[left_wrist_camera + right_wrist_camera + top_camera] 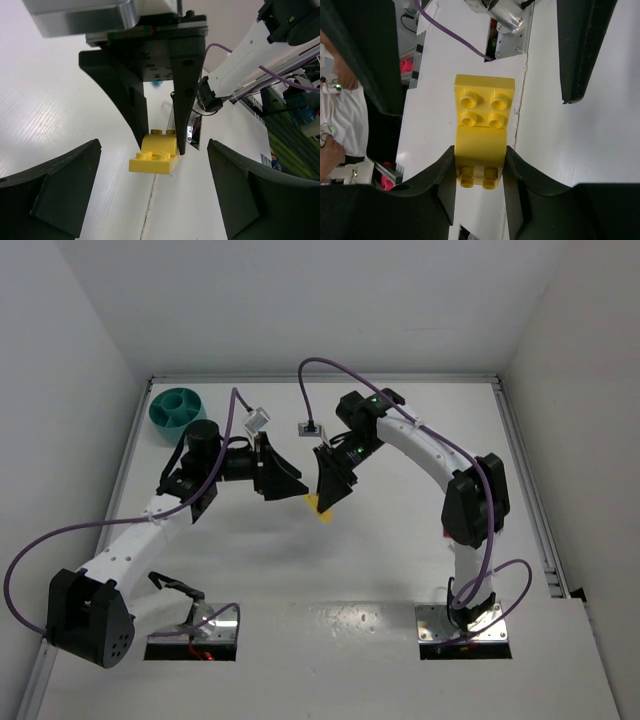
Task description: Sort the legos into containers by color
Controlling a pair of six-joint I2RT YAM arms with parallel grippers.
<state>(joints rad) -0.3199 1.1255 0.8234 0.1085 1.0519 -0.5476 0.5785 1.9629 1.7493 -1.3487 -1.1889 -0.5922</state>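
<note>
My right gripper [327, 498] is shut on a yellow lego [322, 510] made of stacked bricks and holds it near the table's middle. In the right wrist view the lego [484, 117] is pinched at its rear between my fingers [435, 185]. My left gripper [288, 478] is open and empty, facing the lego from the left. In the left wrist view its gripper [155, 200] is spread wide, with the lego [155, 156] hanging ahead in the right gripper's grasp. The teal bowl [177, 410] stands at the far left corner. A red lego shows at the table's right, partly behind my right arm, and blue ones show at the right of the left wrist view.
White walls close the table on the left, back and right. Purple cables loop over both arms. A seam in the table [148, 210] runs under the lego. Each arm's base plate sits at the near edge.
</note>
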